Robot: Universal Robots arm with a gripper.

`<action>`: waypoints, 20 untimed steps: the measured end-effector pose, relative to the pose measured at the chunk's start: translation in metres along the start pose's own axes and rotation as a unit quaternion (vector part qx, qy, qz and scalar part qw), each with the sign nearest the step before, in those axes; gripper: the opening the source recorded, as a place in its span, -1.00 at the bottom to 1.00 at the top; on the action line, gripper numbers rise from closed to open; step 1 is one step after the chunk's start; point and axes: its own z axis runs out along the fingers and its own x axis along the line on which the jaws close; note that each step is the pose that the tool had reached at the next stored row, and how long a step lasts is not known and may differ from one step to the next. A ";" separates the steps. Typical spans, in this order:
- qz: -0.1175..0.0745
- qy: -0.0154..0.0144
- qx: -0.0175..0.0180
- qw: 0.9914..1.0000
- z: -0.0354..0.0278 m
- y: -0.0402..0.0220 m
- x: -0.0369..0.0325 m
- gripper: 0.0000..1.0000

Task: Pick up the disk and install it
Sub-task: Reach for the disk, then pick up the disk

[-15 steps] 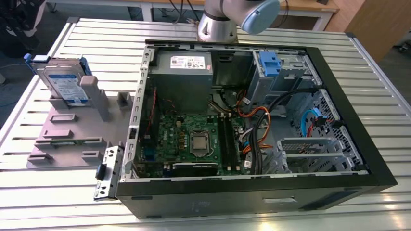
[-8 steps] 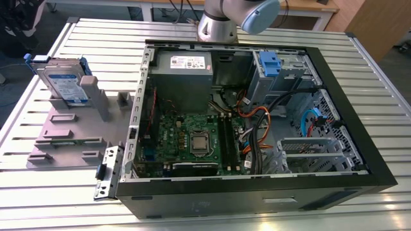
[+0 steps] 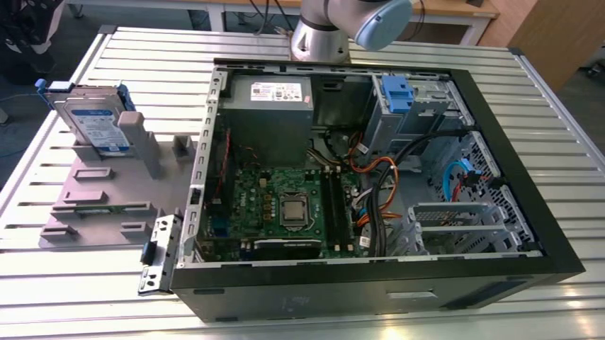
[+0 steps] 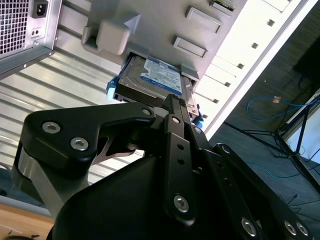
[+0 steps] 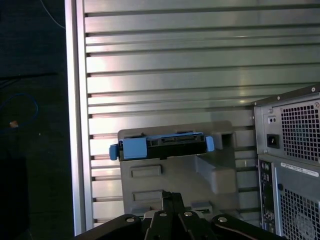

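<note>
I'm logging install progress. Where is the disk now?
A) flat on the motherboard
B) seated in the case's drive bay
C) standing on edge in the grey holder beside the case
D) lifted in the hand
C: the disk stands on edge in the grey holder, at the exterior view's left of the open computer case.

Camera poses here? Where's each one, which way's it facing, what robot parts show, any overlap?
Exterior view: high, off the arm, looking down into the open case on the table; arm at the far side.
Second wrist view: on the arm, looking past the gripper at the disk in its holder.
First wrist view: on the arm, facing the disk's edge, the table and the case's rear; gripper in foreground.
Shared: all show the disk in the holder.
</note>
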 end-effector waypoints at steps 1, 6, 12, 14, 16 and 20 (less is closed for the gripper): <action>0.000 0.000 0.000 1.000 0.0000 0.0000 0.0003 -0.79; 0.000 0.000 0.000 1.000 0.0000 -0.0001 0.0018 -0.79; 0.000 0.000 0.000 1.000 -0.0001 -0.0003 0.0038 -0.79; 0.000 0.000 0.000 1.000 -0.0001 -0.0003 0.0038 -0.79; 0.000 0.000 0.000 1.000 -0.0001 -0.0003 0.0039 -0.79; 0.000 0.000 0.000 1.000 -0.0001 -0.0003 0.0040 -0.79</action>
